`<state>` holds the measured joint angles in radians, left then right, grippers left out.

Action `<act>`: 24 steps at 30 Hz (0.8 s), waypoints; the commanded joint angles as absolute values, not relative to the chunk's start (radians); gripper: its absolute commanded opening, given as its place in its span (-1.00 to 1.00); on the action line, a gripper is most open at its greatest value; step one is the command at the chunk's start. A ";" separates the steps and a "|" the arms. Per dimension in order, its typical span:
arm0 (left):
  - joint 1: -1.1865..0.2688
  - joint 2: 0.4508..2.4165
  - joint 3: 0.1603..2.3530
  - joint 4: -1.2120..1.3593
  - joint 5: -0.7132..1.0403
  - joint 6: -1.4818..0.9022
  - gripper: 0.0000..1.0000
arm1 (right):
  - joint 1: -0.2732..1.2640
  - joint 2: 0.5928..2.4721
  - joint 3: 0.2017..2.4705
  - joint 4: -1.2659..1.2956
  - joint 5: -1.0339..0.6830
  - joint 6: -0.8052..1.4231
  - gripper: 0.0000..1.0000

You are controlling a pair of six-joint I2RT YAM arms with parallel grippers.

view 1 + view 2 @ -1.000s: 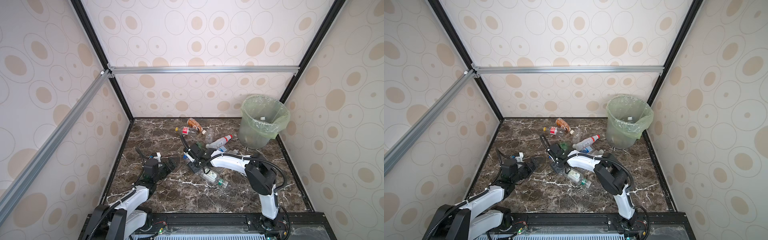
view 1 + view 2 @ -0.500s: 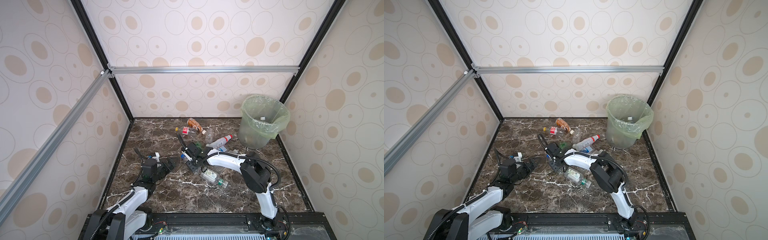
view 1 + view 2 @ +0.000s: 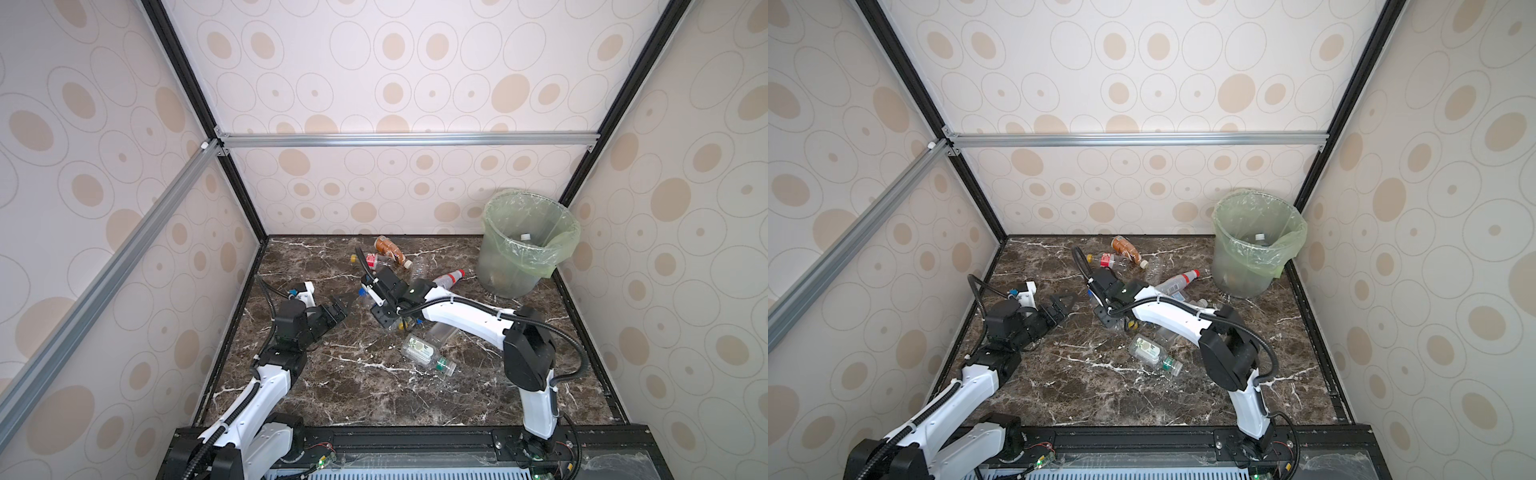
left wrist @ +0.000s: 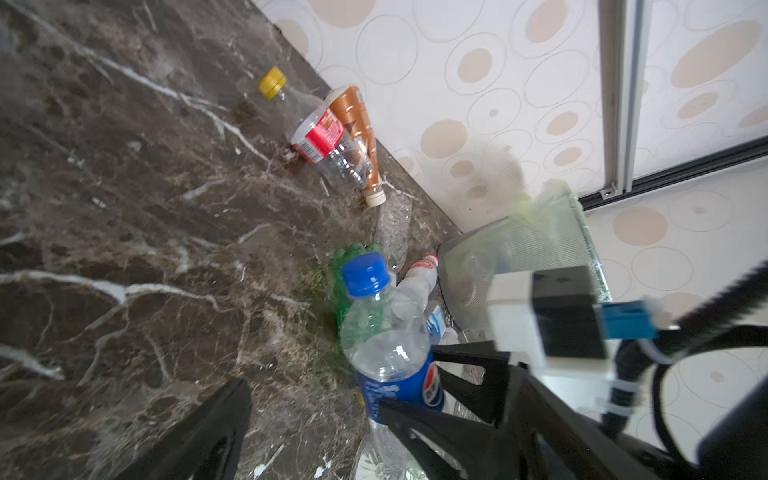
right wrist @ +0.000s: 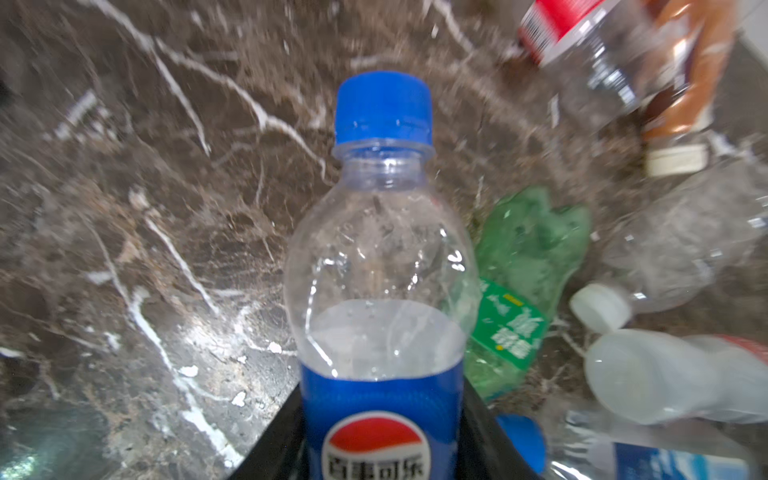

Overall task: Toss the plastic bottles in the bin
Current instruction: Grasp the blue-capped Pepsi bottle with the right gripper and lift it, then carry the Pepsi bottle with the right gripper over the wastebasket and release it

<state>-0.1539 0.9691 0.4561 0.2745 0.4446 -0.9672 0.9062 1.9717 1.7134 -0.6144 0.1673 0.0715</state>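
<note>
dark brown marble makes up your worktop (image 3: 374, 395), and the bin (image 3: 507, 266) stands in its far right corner with a green bag folded over the rim. your right gripper (image 5: 380, 436) reaches across to the middle of the worktop, its jaws pressed against both sides of the blue-labelled bottle (image 5: 380, 257), whose blue cap points away from the wrist. whether that bottle is clear of the marble you cannot tell. your left gripper (image 3: 338, 306) is held well above the marble, left of the middle, jaws spread wide and holding nothing, pointing toward that same bottle. just beside the held bottle lies a crushed green bottle (image 5: 528, 266). between it and the bin lies a white bottle (image 3: 449, 278) with a red cap. near the far edge a brown-labelled bottle (image 3: 388, 248) touches a red-labelled bottle (image 3: 376, 260) with a yellow cap. toward the middle, on the near side of the right arm, lies a clear bottle (image 3: 422, 351) with a green cap. inside the bin a white cap (image 3: 526, 237) shows.
</note>
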 commanded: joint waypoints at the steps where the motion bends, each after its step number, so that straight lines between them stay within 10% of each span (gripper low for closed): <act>1: -0.169 0.947 0.507 0.275 0.452 -0.936 0.98 | 0.871 1.865 1.792 -0.658 0.240 0.025 -0.04; 24: -0.623 1.434 1.166 0.446 0.383 -0.800 0.98 | 0.612 1.413 1.999 -0.552 0.660 -0.311 -0.08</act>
<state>-0.5987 1.4117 1.0870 0.4046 0.3759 -0.8444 0.6094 1.4796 1.9602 -0.6216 0.5735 -0.2237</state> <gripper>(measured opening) 0.992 0.468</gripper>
